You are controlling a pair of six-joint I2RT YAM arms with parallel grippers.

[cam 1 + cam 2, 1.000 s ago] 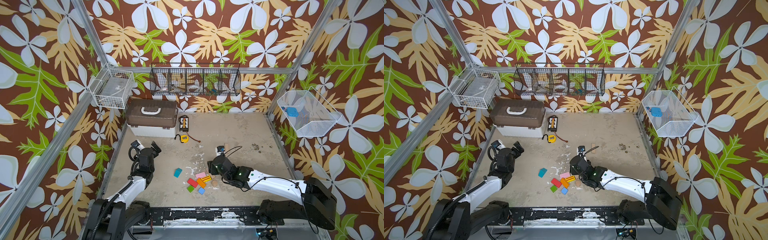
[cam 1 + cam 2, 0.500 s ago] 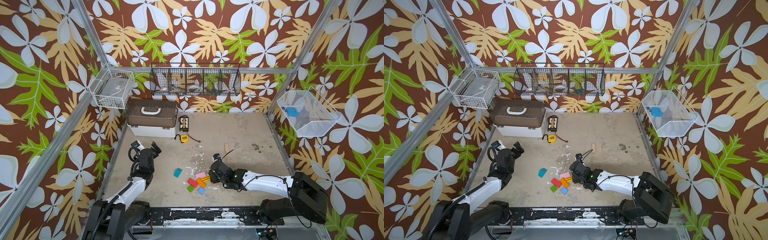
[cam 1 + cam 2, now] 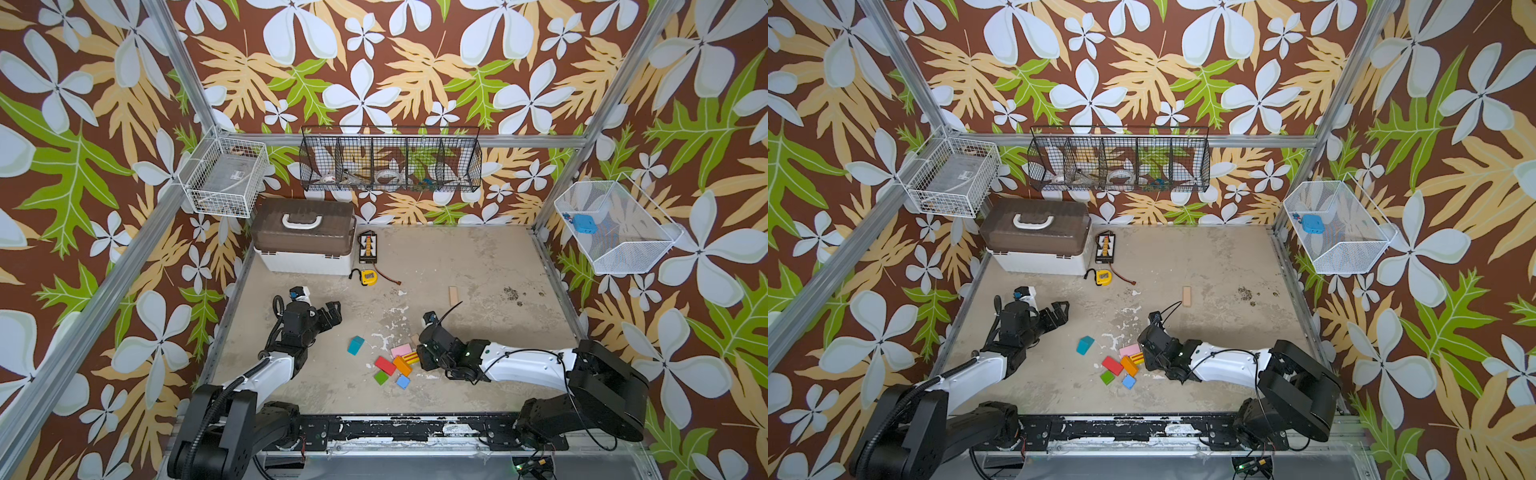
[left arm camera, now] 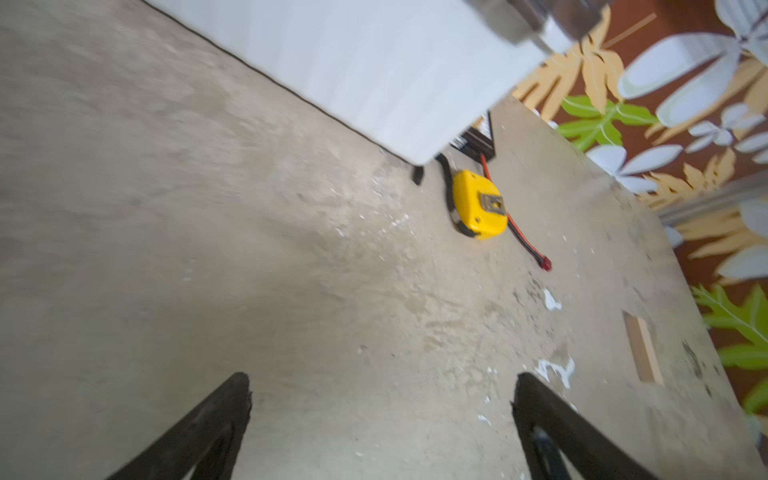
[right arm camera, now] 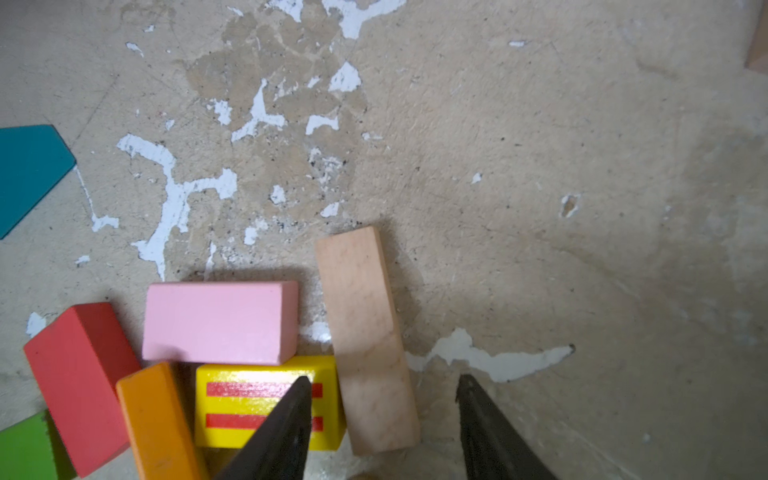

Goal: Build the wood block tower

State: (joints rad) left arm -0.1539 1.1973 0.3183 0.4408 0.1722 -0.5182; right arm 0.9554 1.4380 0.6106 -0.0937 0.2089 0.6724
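Note:
The wood blocks lie flat and loose near the table's front; no tower is in view. In both top views I see teal (image 3: 355,345), pink (image 3: 401,350), red (image 3: 385,365), orange (image 3: 402,365), green (image 3: 380,377) and blue (image 3: 402,381) blocks. My right gripper (image 3: 419,358) is low at the cluster's right edge. In the right wrist view it (image 5: 384,377) is open around one end of a plain plank (image 5: 365,332), with one finger over the yellow striped block (image 5: 249,399). Another plank (image 3: 454,296) lies farther back. My left gripper (image 3: 332,313) hovers open and empty at the left.
A white box with a brown lid (image 3: 305,239) stands at the back left. Beside it are a black charger (image 3: 368,247) and a yellow tape measure (image 3: 368,277) with a red cable. Wire baskets (image 3: 390,160) hang on the walls.
My right gripper has come down at the edge of the block cluster, its jaws narrowing a little. The left arm has moved sideways and down.

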